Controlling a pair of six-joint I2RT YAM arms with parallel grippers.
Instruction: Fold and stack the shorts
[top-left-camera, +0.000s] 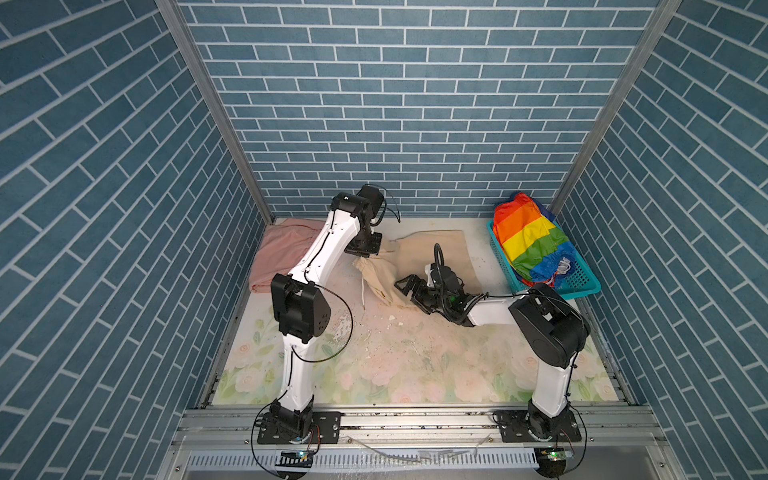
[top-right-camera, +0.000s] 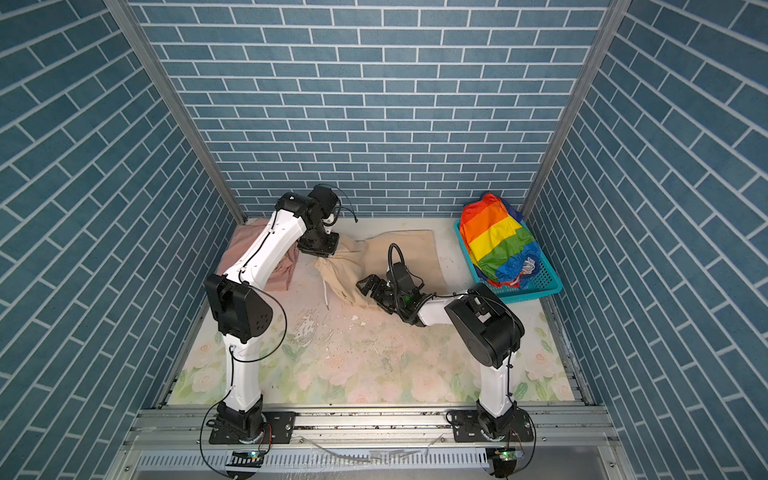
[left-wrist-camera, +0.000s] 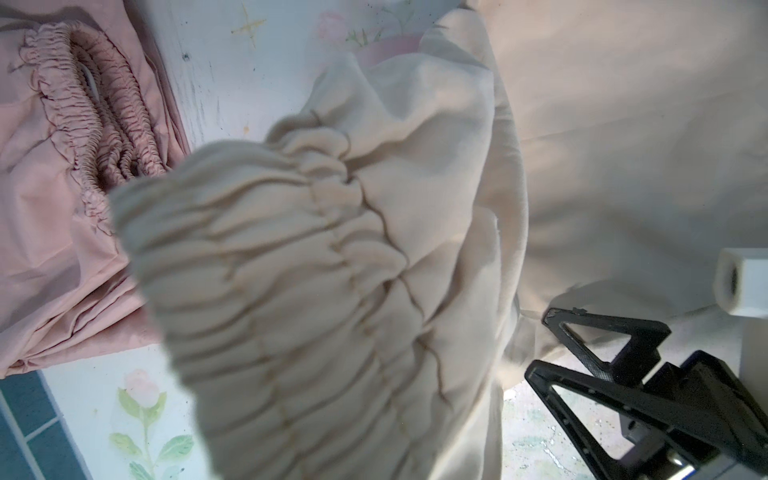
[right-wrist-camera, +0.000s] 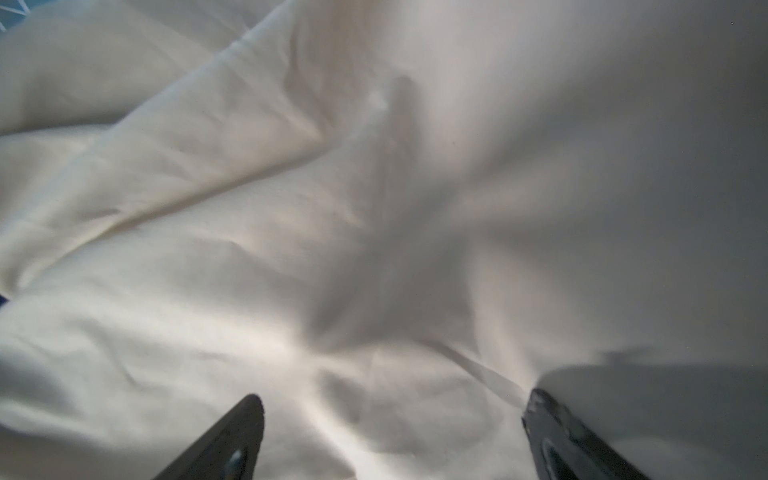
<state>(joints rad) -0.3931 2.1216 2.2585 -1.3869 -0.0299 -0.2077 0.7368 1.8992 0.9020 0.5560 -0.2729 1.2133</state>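
Clamping beige shorts (top-left-camera: 432, 253) at bunched waistband, left gripper (top-left-camera: 365, 251) tight; right gripper (right-wrist-camera: 395, 401) splayed wide over same fabric, contact unclear. Pink shorts (top-left-camera: 278, 253) nearby.

White arm links (top-left-camera: 332, 245), black joints (top-left-camera: 300, 307).

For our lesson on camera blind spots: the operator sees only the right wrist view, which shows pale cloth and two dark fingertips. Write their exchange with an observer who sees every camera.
Operator: Is the other arm on this cloth too?
Observer: Yes. The left gripper is shut on the gathered waistband of the beige shorts.
Operator: Is any pair folded already?
Observer: The pink shorts lie folded in the far left corner of the table.
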